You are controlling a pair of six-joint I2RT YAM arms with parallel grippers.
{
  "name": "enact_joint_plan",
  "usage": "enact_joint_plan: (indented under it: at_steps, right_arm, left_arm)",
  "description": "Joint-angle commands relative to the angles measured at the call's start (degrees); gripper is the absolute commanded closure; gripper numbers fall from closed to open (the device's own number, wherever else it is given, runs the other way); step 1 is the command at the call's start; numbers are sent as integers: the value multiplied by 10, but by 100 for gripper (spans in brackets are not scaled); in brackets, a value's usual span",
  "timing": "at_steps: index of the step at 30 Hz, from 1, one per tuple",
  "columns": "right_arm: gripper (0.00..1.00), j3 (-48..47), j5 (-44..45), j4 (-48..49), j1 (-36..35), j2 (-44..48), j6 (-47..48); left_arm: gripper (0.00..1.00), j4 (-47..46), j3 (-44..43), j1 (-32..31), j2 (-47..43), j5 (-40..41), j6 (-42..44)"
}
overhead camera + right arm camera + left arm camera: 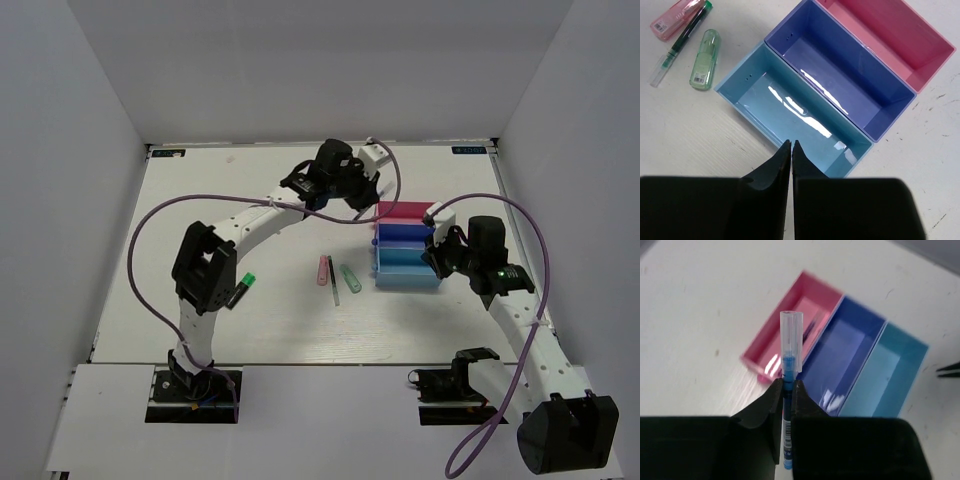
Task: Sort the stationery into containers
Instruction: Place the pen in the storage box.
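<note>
Nearest the arm bases, the right gripper (pixel 791 144) hangs at the right-hand end of the row of trays (pixel 405 262), its tips well above the light blue tray (pixel 770 107). Its fingers are pressed together with only a hairline slit between them and nothing in it.

That light blue tray is the closest of the row, then comes the dark blue tray (pixel 840 70), and the pink tray (pixel 890 35) is the farthest, all three wall to wall.

Off the row's left-hand end, three pieces of stationery lie together on the white table (pixel 690 140): a pale green marker (pixel 705 65) closest to the trays, then a thin dark pen (pixel 682 42), then a pink marker (pixel 677 17) touching that pen.

Farthest back, by the pink end of the row, the left gripper (pixel 786 385) pinches a blue pen (pixel 788 362) around its barrel, the clear cap sticking out beyond the fingertips toward the pink tray.
</note>
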State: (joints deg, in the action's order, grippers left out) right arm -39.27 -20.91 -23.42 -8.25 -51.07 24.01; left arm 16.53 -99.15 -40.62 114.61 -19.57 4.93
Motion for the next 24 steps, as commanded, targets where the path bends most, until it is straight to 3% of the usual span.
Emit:
enact_joint_plan:
  at_steps: [1, 9, 14, 22, 24]
  right_arm:
    - [94, 6, 3, 23, 2, 11, 1]
    - [94, 8, 11, 30, 4, 12, 3]
    - [94, 8, 12, 29, 3, 15, 6]
    - [94, 5, 8, 25, 4, 13, 7]
    - [93, 5, 9, 24, 4, 14, 9]
  left_arm:
    - [100, -129, -40, -9, 40, -85, 24]
    - [100, -249, -143, -26, 144, -111, 41]
    - [100, -238, -197, -35, 202, -88, 62]
    - [100, -237, -201, -37, 229, -69, 57]
    - [93, -239, -181, -38, 224, -61, 56]
